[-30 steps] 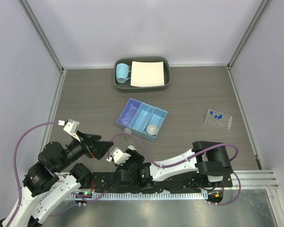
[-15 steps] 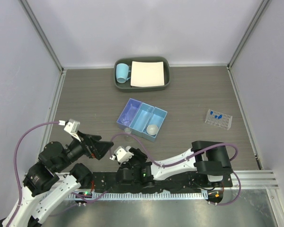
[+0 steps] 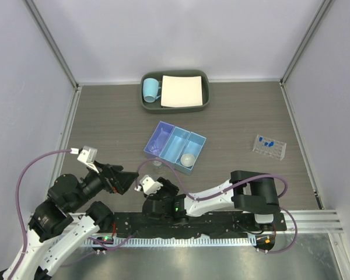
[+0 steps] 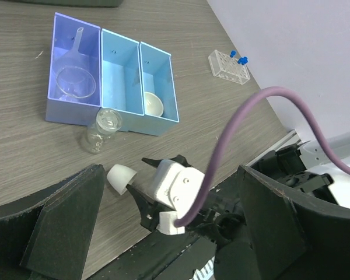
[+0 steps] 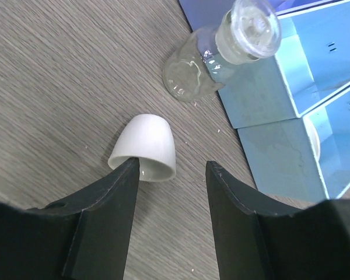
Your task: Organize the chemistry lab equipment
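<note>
Low on the folded right arm (image 3: 216, 198), the right tool (image 5: 174, 167) sits half spread behind the tipped white dish (image 5: 144, 143); the left tool (image 4: 170, 171) is spread wide.

Pale lilac walls (image 3: 163, 35) enclose grey wood-grain table (image 3: 105, 128).

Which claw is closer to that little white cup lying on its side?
Right. The right gripper has its open fingertips right at the white dish's rim. The left gripper hangs open farther off, to the dish's left.
</note>
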`<state>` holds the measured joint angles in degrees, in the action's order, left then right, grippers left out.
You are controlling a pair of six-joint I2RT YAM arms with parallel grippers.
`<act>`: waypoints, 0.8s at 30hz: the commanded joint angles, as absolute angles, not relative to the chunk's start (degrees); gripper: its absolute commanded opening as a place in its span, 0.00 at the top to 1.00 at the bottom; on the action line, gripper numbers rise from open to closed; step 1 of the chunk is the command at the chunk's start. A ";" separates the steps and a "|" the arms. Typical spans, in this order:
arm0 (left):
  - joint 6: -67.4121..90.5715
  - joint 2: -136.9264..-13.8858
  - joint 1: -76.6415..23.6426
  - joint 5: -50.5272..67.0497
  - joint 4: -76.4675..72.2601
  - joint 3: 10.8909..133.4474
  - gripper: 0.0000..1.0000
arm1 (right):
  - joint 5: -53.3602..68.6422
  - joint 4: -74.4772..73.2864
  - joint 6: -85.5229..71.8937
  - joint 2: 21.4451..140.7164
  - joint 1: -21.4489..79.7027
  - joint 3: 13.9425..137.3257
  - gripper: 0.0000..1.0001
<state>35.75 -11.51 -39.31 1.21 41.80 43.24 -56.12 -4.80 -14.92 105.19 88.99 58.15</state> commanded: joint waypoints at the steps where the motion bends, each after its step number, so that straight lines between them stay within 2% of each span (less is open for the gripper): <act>1: 35.42 -12.22 -39.11 0.44 39.90 43.42 0.00 | -54.32 1.39 -13.54 107.31 87.45 58.62 0.45; 7: 35.42 -12.22 -39.11 0.53 39.99 43.33 0.00 | -52.74 3.78 -13.45 108.46 85.78 58.27 0.46; 9: 35.42 -12.13 -39.11 0.53 39.99 43.33 0.00 | -52.47 4.31 -13.53 109.07 85.69 58.45 0.51; 10: 35.42 -12.13 -39.11 0.53 39.99 43.33 0.00 | -52.56 4.31 -13.62 109.16 85.61 58.45 0.56; 11: 35.42 -12.13 -39.11 0.53 39.99 43.24 0.00 | -52.73 4.31 -13.62 109.42 85.52 58.53 0.72; 14: 35.42 -12.30 -39.11 0.53 39.99 43.33 0.00 | -53.17 3.61 -14.24 109.60 85.61 59.06 0.99; 20: 35.42 -12.30 -39.11 0.53 40.08 43.33 0.00 | -55.28 0.44 -16.08 106.97 86.39 58.98 0.99; 24: 35.42 -12.22 -39.20 0.44 40.08 43.42 0.00 | -55.63 -8.84 -19.76 102.14 87.71 60.28 0.99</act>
<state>35.75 -11.62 -39.31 1.06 41.80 43.24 -53.30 -1.19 -14.90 108.53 86.26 58.17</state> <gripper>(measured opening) 0.997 0.154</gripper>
